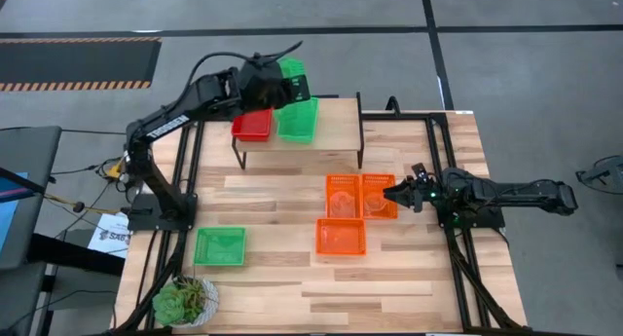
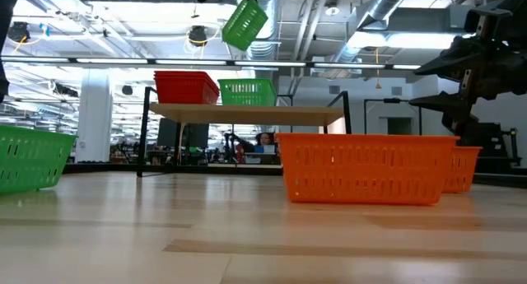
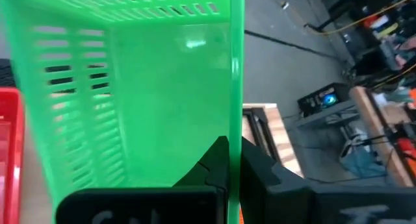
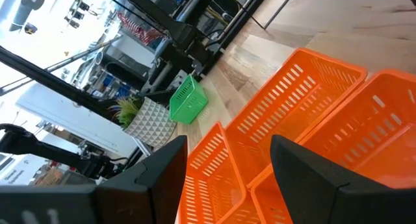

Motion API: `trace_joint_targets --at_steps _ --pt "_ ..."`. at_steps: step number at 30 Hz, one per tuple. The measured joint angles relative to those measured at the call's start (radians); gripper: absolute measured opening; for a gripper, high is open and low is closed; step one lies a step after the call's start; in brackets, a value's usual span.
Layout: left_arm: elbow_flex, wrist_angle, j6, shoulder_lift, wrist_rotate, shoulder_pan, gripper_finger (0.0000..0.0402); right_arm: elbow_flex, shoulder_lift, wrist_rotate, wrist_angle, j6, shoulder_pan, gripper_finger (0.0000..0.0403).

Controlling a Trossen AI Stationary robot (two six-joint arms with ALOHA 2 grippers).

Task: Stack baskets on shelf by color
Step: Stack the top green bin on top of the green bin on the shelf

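The left tool (image 3: 227, 169) is pinching the rim wall of a green basket (image 1: 291, 83), one finger inside and one outside, and holds it up in the air over the shelf (image 1: 336, 122). In the low view that basket (image 2: 244, 24) hangs tilted, one corner dipping down, well above everything else. Right under it, a second green basket (image 1: 297, 120) sits on the shelf top, long axis running front to back in the high view, and a red basket (image 1: 252, 125) sits just beside it on the shelf's left end.

The right tool (image 1: 397, 192) is spread open, hovering low at the right edge of the orange baskets. Two orange baskets (image 1: 342, 196) (image 1: 379, 195) sit side by side touching on the worktop (image 1: 273, 287), both with long axes pointing toward the shelf, and a third orange basket (image 1: 341, 238) lies just in front of them with its long axis crosswise.

One more green basket (image 1: 219, 246) sits on the worktop's left side, long axis left to right, near a potted plant (image 1: 185, 300) at the front left corner.

A white sheet (image 1: 107, 234) off the worktop's left edge has printing starting "SA", the rest can't be read.
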Motion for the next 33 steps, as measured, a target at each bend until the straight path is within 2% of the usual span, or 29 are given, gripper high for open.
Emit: trace_joint_targets --at_steps 11,20,28,33 --pt "0.000 -0.136 0.023 0.102 -0.068 0.012 0.0000 0.000 0.010 0.000 -0.001 -0.001 0.000 0.0244" --pt "0.000 -0.135 0.070 0.205 -0.035 0.012 0.0000 0.000 0.013 -0.001 -0.001 0.000 0.000 0.0244" --pt "0.000 -0.134 0.107 0.207 -0.073 0.014 0.0001 0.000 0.013 -0.001 -0.001 0.001 0.000 0.0244" --pt "0.000 -0.137 0.148 0.207 -0.050 0.013 0.0027 0.000 0.013 -0.001 -0.001 0.000 0.000 0.0244"
